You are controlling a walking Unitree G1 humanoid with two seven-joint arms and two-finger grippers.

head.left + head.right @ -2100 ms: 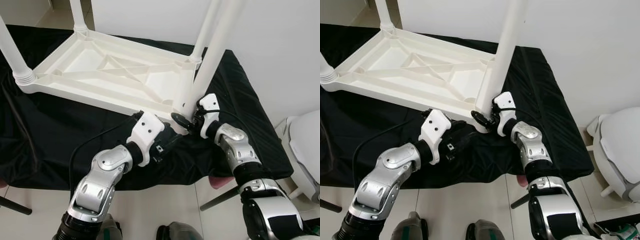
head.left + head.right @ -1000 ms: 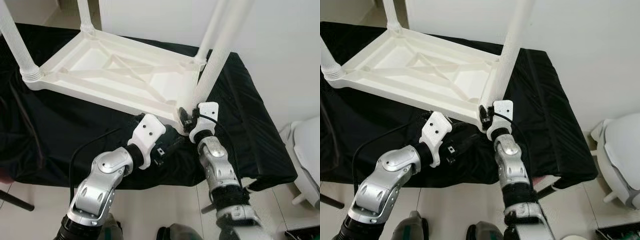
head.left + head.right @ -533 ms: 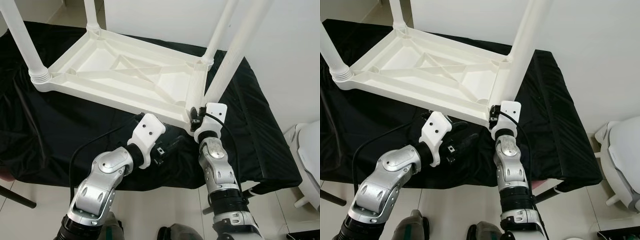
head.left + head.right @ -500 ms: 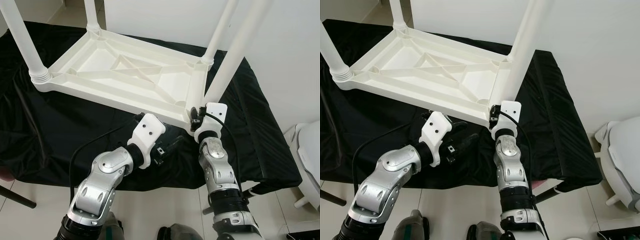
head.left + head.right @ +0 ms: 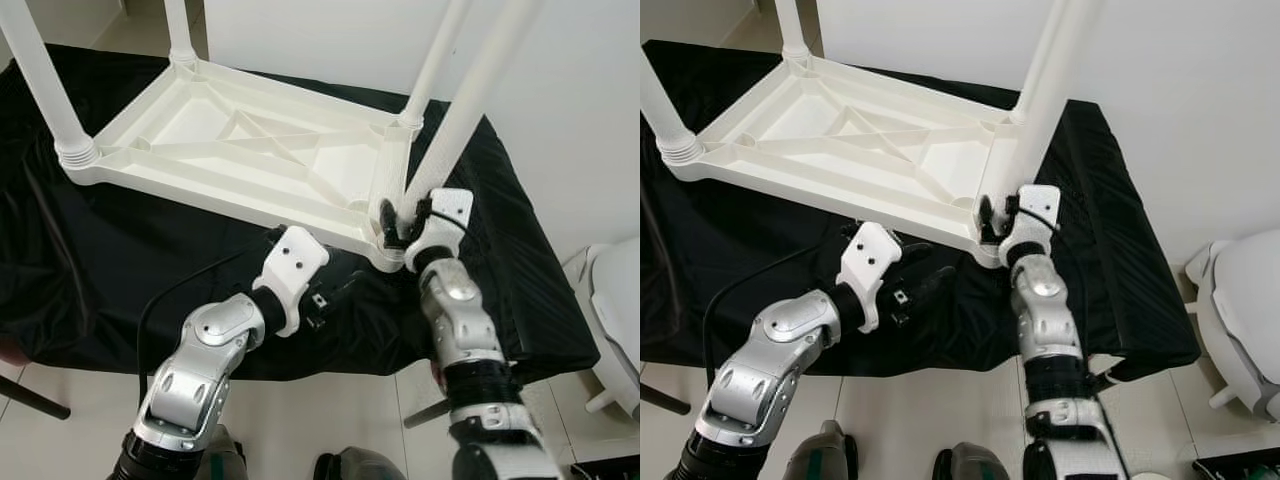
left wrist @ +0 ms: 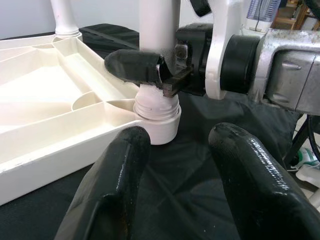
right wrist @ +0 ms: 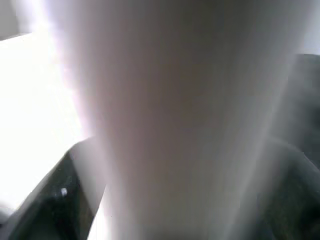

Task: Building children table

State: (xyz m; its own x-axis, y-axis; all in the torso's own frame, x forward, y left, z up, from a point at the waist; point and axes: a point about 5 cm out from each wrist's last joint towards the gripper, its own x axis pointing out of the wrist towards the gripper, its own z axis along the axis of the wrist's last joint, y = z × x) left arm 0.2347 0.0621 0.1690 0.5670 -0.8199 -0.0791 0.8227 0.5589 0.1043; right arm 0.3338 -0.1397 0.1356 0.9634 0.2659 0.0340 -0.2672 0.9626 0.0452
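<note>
- Progress seems good: the white children table (image 5: 250,150) lies upside down on a black cloth (image 5: 90,260), and four legs stand in its corner sockets.
- Three legs, the far left one (image 5: 175,25), the near left one (image 5: 40,80) and the far right one (image 5: 435,60), look seated already, as far as I can judge.
- The near right leg (image 5: 480,90) is the one in work. Its lower end sits in the corner socket (image 6: 157,117), where ribs like a thread are visible just above the socket rim.
- The right gripper (image 5: 400,222) is closed around this leg just above the socket, with one black finger (image 6: 135,66) crossing the front of it. In the right wrist view the leg (image 7: 175,110) is very close and blurred.
- The left gripper (image 6: 175,185) is near the same corner, above the cloth, with its fingers spread apart and holding nothing. It does not touch the table.
- What is left, in my opinion: to press or turn this last leg until it is fully seated, and then to put the table on its feet. I cannot tell from here how deep the leg sits.
- A white chair (image 5: 615,300) stands on the floor at the right side.
</note>
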